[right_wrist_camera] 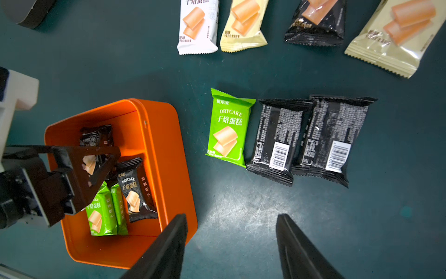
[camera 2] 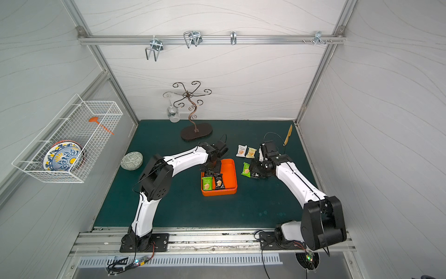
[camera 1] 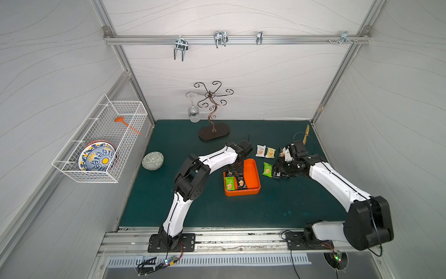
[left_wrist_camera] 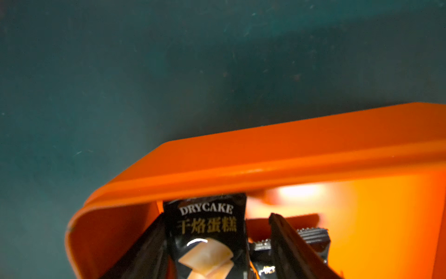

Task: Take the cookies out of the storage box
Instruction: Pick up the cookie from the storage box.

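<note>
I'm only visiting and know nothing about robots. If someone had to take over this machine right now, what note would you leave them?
Left gripper: down in the orange storage box, jaws astride a black packet, a gap on one side, so not clamped.
Right gripper: open, empty, above the mat near the box.
Done: seven cookies out on the mat: white packet, two pale yellow packets, green packet, three black packets.
Left: seemingly four in the box: what looks like a green pair, a second black packet, and the one between the left jaws.
</note>
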